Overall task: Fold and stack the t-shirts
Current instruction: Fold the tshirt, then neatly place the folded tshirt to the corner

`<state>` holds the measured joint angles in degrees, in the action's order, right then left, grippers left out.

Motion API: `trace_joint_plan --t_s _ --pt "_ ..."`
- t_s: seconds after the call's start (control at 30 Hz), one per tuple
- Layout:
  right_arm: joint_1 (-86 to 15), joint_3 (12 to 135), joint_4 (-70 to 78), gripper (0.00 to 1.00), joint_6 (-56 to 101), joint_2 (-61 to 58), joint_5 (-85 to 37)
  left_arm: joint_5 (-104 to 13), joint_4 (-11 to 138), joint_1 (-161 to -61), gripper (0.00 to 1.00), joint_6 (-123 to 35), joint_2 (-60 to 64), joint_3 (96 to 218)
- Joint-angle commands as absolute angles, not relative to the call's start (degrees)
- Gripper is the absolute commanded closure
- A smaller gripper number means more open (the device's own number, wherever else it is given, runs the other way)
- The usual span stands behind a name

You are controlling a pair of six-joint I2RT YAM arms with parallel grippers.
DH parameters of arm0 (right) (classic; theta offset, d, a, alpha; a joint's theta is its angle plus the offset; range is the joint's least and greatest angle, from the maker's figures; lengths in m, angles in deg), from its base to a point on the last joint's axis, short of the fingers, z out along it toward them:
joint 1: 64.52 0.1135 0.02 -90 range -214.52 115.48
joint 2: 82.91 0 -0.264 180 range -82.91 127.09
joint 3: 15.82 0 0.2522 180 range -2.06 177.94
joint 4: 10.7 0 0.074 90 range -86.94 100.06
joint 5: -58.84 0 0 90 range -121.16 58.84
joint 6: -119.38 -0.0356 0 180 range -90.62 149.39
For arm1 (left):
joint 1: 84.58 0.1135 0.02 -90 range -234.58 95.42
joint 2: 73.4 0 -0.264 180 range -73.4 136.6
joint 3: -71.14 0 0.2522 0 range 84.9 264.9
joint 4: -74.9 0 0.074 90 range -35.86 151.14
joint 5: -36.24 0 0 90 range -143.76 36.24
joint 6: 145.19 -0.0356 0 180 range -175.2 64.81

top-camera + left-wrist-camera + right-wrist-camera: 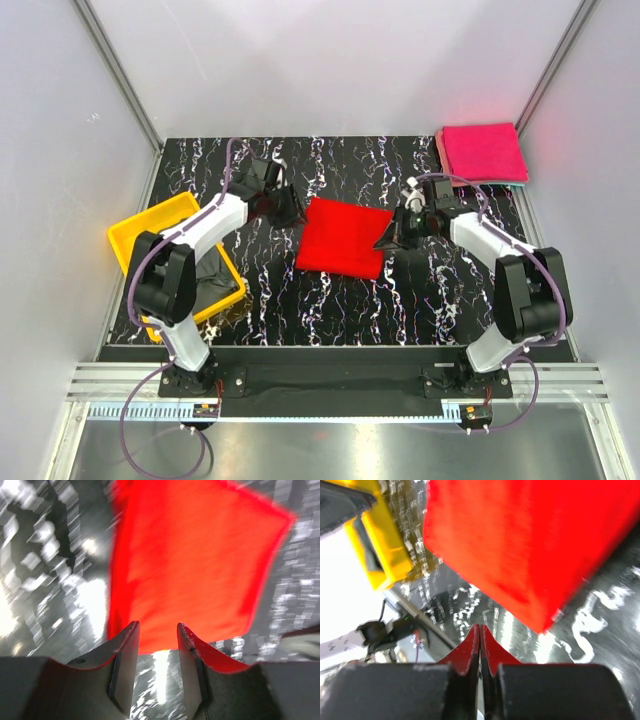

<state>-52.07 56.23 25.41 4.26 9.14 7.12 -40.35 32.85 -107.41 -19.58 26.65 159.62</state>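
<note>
A bright red t-shirt (344, 237) lies folded into a flat rectangle at the middle of the black marbled table; it also shows in the left wrist view (195, 555) and the right wrist view (530, 540). My left gripper (287, 208) is open and empty just off its far left corner, above the table (158, 630). My right gripper (388, 240) is shut on nothing, just off the shirt's right edge (480, 632). A folded magenta-pink t-shirt (484, 152) lies at the far right corner. A dark grey t-shirt (208, 277) lies in the yellow tray.
The yellow plastic tray (152, 226) stands at the table's left edge and shows in the right wrist view (380, 545). Grey walls close in the table on three sides. The arm bases sit on the rail at the near edge.
</note>
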Motion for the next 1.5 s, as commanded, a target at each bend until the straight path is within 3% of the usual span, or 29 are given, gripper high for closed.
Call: trace_joint_plan --t_s 0.0,0.1,0.3,0.5,0.67,0.77,1.03,1.47 --pt "-50.2 58.67 20.48 0.97 3.19 14.19 15.59 -32.94 41.53 -108.4 0.6 -18.28 28.54 163.64" --pt "-49.58 57.98 14.69 0.96 1.97 19.89 19.1 -31.18 46.0 -109.01 0.6 -17.41 33.29 163.48" --pt "-50.19 53.4 11.49 0.9 5.55 27.64 14.2 -35.65 48.22 -108.58 0.6 -18.36 40.59 159.61" --pt "-50.19 56.11 18.24 0.77 7.41 20.04 9.64 -37.16 46.2 -107.35 0.6 -19.77 42.53 161.62" --pt "-50.54 61.13 26.42 0.46 5.84 11.23 -3.7 -35.23 41.12 -107.26 0.58 -20.39 40.16 166.19" --pt "-51.24 62.02 27.58 0.34 5.04 7.71 -14.44 -35.3 39.26 -107.35 0.57 -20.39 37.53 166.72" --pt "-53.88 69.13 28.02 0.26 13.38 16.13 -14.82 -34.52 33.28 -107.52 0.56 -21.7 32.87 163.04" --pt "-55.73 79.67 26.26 0.16 18.84 32.04 -2.52 -38.11 31.0 -108.4 0.58 -23.38 35.23 158.2"
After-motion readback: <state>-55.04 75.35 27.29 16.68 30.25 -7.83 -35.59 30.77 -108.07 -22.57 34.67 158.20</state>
